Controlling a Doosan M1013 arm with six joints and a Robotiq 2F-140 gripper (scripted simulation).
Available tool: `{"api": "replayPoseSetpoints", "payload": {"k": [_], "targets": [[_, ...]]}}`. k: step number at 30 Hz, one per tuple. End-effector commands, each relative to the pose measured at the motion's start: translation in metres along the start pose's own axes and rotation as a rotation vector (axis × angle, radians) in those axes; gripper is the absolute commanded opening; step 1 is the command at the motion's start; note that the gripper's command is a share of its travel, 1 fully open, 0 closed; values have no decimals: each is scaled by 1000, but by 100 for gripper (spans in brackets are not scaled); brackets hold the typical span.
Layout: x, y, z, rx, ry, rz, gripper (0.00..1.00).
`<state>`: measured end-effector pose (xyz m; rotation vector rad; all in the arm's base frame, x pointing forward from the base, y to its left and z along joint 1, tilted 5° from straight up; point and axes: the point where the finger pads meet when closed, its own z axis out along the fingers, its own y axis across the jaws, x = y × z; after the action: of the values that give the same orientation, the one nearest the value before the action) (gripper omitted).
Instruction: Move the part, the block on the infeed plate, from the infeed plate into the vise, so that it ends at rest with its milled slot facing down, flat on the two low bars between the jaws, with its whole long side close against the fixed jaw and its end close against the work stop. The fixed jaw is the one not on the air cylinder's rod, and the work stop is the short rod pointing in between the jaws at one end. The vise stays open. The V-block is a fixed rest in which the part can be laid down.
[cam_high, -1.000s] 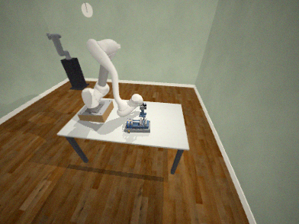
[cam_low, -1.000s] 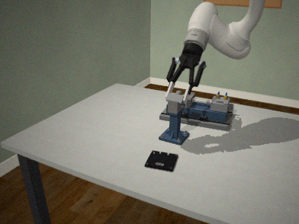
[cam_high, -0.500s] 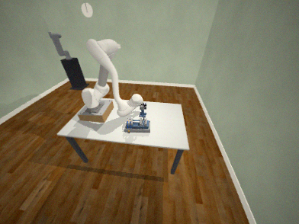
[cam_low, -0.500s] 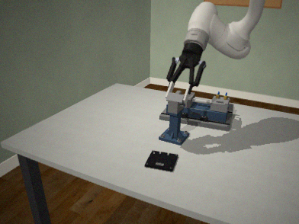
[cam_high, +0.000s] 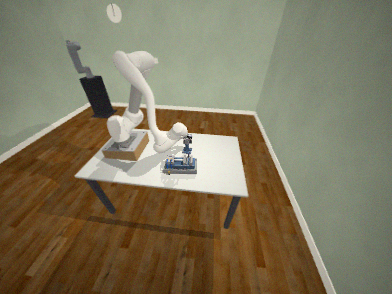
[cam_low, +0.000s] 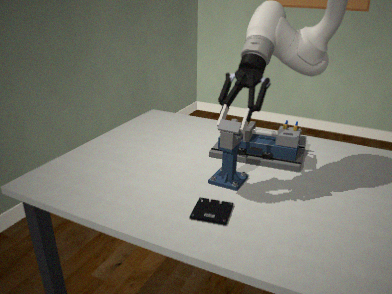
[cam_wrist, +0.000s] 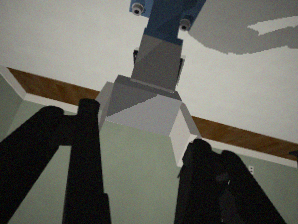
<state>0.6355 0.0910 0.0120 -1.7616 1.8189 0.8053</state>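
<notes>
My gripper (cam_low: 235, 121) (cam_wrist: 142, 105) (cam_high: 187, 142) is shut on the part (cam_low: 233, 127) (cam_wrist: 145, 107), a light grey block. The fingers grip it from above on two opposite sides. The part sits on top of the V-block (cam_low: 228, 143) (cam_wrist: 157, 62), a grey rest on a blue post with a bolted blue foot (cam_low: 228, 178) (cam_wrist: 161, 17). I cannot see the milled slot. The black infeed plate (cam_low: 212, 210) lies bare on the table in front of the V-block. The vise (cam_low: 272, 145) (cam_high: 181, 165) stands right behind the V-block, blue and grey on a grey base.
The white table (cam_low: 125, 165) (cam_high: 220, 165) carries the arm's wooden base block (cam_high: 126, 146) at its far left in the top view. A dark cabinet (cam_high: 98, 95) stands by the back wall. The arm's shadow falls on the table right of the vise.
</notes>
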Motion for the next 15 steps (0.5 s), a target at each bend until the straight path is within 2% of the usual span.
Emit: {"api": "replayPoseSetpoints", "payload": {"k": [1,15], "targets": [[-3,-1,-5,1,1,4,0],[-8,-1,-10,1,1,4,0]]}}
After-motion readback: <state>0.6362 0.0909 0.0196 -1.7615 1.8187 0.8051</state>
